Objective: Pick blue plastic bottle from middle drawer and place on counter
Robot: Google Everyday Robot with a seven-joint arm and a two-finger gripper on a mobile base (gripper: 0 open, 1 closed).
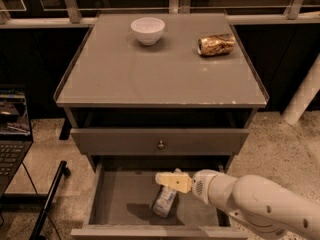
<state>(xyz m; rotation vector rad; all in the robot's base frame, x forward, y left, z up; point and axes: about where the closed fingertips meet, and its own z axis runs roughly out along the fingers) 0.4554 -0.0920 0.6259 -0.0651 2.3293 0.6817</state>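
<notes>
The blue plastic bottle (pixel 164 202) lies on the grey floor of the open middle drawer (pixel 120 199), cap pointing toward the back. My gripper (pixel 173 181), cream-coloured on a white arm coming in from the lower right, hovers just above the bottle's cap end and partly hides it. Nothing shows it holding anything. The counter (pixel 150 74) is the flat grey cabinet top above.
A white bowl (pixel 148 30) and a crushed gold can (pixel 216 44) sit at the back of the counter. A shut drawer front with a round knob (pixel 161 144) is above the open drawer. A laptop (pixel 11 134) stands at left, a white post (pixel 302 96) at right.
</notes>
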